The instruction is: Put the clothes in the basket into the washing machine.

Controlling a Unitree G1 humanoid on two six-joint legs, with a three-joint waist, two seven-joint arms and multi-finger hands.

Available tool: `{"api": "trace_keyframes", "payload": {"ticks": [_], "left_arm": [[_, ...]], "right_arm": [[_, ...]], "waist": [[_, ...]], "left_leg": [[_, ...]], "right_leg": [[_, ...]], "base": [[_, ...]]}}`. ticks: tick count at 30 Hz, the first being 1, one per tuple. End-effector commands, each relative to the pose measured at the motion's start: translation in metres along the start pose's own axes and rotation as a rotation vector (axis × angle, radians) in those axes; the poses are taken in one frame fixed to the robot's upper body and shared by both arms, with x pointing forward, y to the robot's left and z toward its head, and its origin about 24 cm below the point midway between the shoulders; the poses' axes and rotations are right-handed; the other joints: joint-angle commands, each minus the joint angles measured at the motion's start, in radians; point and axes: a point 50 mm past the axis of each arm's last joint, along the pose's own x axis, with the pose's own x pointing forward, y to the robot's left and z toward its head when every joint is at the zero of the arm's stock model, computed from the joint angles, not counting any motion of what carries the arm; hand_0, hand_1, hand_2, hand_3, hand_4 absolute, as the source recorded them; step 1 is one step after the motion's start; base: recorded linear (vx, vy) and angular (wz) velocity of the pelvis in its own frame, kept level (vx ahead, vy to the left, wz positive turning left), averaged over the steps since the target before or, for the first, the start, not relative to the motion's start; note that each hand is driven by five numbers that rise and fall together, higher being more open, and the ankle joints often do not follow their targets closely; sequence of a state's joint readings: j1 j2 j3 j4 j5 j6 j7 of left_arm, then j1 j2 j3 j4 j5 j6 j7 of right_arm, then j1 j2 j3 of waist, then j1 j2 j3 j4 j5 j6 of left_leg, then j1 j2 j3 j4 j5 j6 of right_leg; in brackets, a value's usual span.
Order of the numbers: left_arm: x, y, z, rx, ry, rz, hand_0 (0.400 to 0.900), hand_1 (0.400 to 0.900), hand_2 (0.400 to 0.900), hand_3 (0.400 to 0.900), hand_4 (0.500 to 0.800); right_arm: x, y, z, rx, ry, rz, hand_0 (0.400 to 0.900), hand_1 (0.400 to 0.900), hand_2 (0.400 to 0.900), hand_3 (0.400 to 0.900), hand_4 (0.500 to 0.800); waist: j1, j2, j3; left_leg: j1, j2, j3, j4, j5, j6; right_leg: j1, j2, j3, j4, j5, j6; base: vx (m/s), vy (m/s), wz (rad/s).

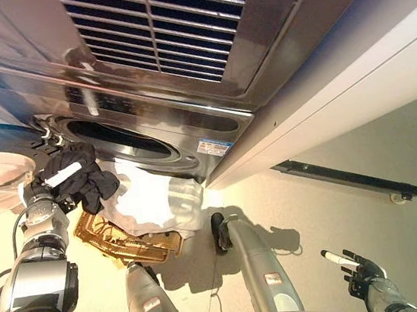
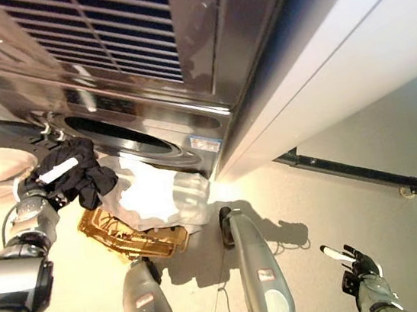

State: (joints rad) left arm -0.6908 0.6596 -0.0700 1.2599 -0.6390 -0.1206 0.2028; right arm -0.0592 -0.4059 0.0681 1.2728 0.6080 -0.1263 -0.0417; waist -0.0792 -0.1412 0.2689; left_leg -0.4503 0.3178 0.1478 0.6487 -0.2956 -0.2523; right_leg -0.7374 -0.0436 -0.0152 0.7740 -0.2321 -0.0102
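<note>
Here the left robot hand (image 1: pixel 56 180) grips a black garment (image 1: pixel 88 179) before the washing machine (image 1: pixel 144 134); right robot hand (image 1: pixel 357 265) spread, holding nothing.

Silver-grey ribbed arms are ending in dark hands: left hand (image 1: pixel 64 177) and right hand (image 1: pixel 359 268) are showing white fingertip covers.

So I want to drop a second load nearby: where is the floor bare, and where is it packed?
Bare floor lies right of the golden wicker basket, out to the right hand and the black rail along the wall. It is crowded below the washing machine's round opening: basket, white cloth, and the left hand gripping a black garment.
</note>
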Motion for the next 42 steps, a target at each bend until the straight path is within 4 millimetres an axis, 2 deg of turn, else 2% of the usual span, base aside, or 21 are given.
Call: {"api": "trace_keyframes", "payload": {"ticks": [1, 10, 14, 20, 25, 26, 27, 28, 35, 42], "left_arm": [[0.002, 0.004, 0.036, -0.089, -0.168, 0.031, 0.4, 0.4, 0.4, 0.4, 0.5], [0.0, -0.013, 0.045, -0.171, -0.196, 0.016, 0.4, 0.4, 0.4, 0.4, 0.5], [-0.001, -0.026, 0.049, -0.155, -0.207, -0.012, 0.4, 0.4, 0.4, 0.4, 0.5], [-0.002, -0.036, 0.04, -0.126, -0.168, -0.037, 0.4, 0.4, 0.4, 0.4, 0.5], [-0.003, -0.043, 0.041, -0.133, -0.157, -0.05, 0.4, 0.4, 0.4, 0.4, 0.5], [-0.002, -0.043, 0.041, -0.132, -0.151, -0.053, 0.435, 0.435, 0.435, 0.435, 0.521], [-0.002, -0.043, 0.039, -0.141, -0.141, -0.054, 0.778, 0.778, 0.778, 0.778, 0.727], [-0.002, -0.046, 0.04, -0.153, -0.134, -0.059, 0.9, 0.9, 0.9, 0.9, 0.8], [-0.003, -0.052, 0.048, -0.269, -0.139, -0.064, 0.9, 0.9, 0.9, 0.9, 0.8], [-0.004, -0.052, 0.043, -0.301, -0.131, -0.071, 0.9, 0.9, 0.9, 0.9, 0.8]], "right_arm": [[-0.011, -0.05, -0.03, 0.011, 0.088, -0.155, 0.9, 0.9, 0.9, 0.9, 0.8], [-0.009, -0.045, -0.024, 0.019, 0.069, -0.147, 0.9, 0.9, 0.9, 0.9, 0.8], [-0.009, -0.044, -0.022, 0.025, 0.059, -0.151, 0.9, 0.9, 0.9, 0.9, 0.8], [-0.01, -0.046, -0.025, 0.022, 0.064, -0.159, 0.9, 0.9, 0.9, 0.9, 0.8], [-0.011, -0.049, -0.027, 0.018, 0.067, -0.168, 0.9, 0.9, 0.9, 0.9, 0.8], [-0.011, -0.05, -0.026, 0.015, 0.062, -0.169, 0.9, 0.9, 0.9, 0.9, 0.8], [-0.011, -0.05, -0.025, 0.013, 0.06, -0.168, 0.9, 0.9, 0.9, 0.9, 0.8], [-0.011, -0.049, -0.026, 0.008, 0.059, -0.165, 0.9, 0.9, 0.9, 0.9, 0.8], [-0.013, -0.05, -0.033, 0.015, 0.071, -0.171, 0.9, 0.9, 0.9, 0.9, 0.8], [-0.013, -0.049, -0.033, 0.018, 0.065, -0.169, 0.9, 0.9, 0.9, 0.9, 0.8]], "waist": [[-0.005, 0.012, -0.058], [-0.011, 0.017, -0.045], [-0.02, 0.012, -0.053], [-0.03, 0.0, -0.072], [-0.044, -0.013, -0.093], [-0.046, -0.017, -0.096], [-0.046, -0.02, -0.098], [-0.05, -0.025, -0.102], [-0.058, -0.034, -0.114], [-0.06, -0.036, -0.119]], "left_leg": [[0.053, -0.101, 0.078, -0.006, -0.064, 0.144], [0.133, -0.139, 0.122, -0.145, 0.0, 0.155], [0.135, -0.139, 0.132, -0.154, 0.006, 0.154], [0.126, -0.128, 0.13, -0.139, 0.001, 0.151], [0.125, -0.113, 0.131, -0.147, 0.01, 0.142], [0.125, -0.109, 0.133, -0.15, 0.011, 0.139], [0.123, -0.106, 0.132, -0.15, 0.015, 0.137], [0.123, -0.1, 0.131, -0.153, 0.019, 0.134], [0.114, -0.084, 0.122, -0.166, 0.035, 0.123], [0.12, -0.081, 0.117, -0.18, 0.045, 0.117]], "right_leg": [[0.086, -0.017, 0.092, -0.212, 0.141, 0.141], [0.138, -0.017, 0.13, -0.32, 0.204, 0.16], [0.137, -0.009, 0.138, -0.332, 0.211, 0.16], [0.134, 0.004, 0.137, -0.334, 0.208, 0.155], [0.127, 0.02, 0.136, -0.338, 0.206, 0.15], [0.126, 0.024, 0.136, -0.341, 0.206, 0.149], [0.127, 0.026, 0.134, -0.343, 0.206, 0.148], [0.126, 0.035, 0.133, -0.345, 0.206, 0.145], [0.116, 0.052, 0.131, -0.357, 0.208, 0.139], [0.118, 0.054, 0.125, -0.361, 0.206, 0.136]], "base": [[0.02, 0.05, -0.1], [0.0, 0.05, -0.13], [0.01, 0.017, -0.15], [0.02, -0.021, -0.08], [0.02, -0.038, -0.08], [0.0, -0.046, -0.09], [0.01, -0.066, -0.1], [0.01, -0.049, -0.07], [0.02, -0.043, -0.05], [0.01, -0.01, 0.01]]}}
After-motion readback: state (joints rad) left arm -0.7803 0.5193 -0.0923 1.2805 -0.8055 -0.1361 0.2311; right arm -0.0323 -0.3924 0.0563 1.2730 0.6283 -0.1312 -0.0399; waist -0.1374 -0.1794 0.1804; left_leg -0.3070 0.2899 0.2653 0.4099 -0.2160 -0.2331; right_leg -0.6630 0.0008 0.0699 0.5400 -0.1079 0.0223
